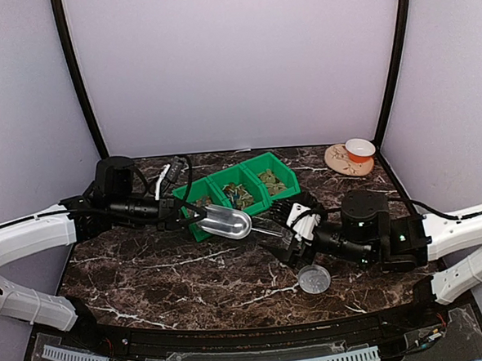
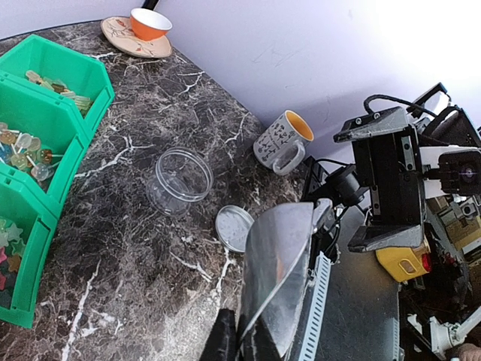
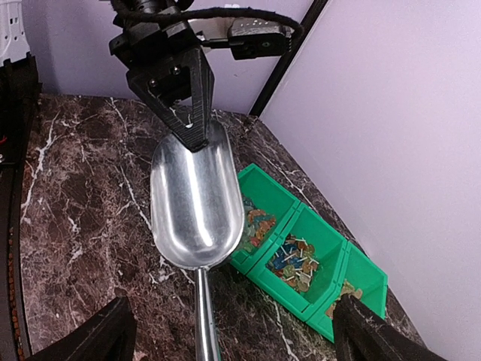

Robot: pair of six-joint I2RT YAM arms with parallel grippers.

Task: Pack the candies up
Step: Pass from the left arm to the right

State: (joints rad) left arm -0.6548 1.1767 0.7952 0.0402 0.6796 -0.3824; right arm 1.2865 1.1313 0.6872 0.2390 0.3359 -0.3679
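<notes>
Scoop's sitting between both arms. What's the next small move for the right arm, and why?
Probably back the right gripper straight off the handle. Its fingers stand wide apart on either side of the handle, while the left gripper is clamped on the front lip of the empty scoop. Clearing out would let the left arm carry it to the green bins.

A fixed camera high above the near edge looks down across the whole marble table [image 1: 148, 268]. The two wrist cameras sit low and close, facing each other; all three views share the metal scoop [image 1: 227, 222] and green bins [image 1: 283, 178].
</notes>
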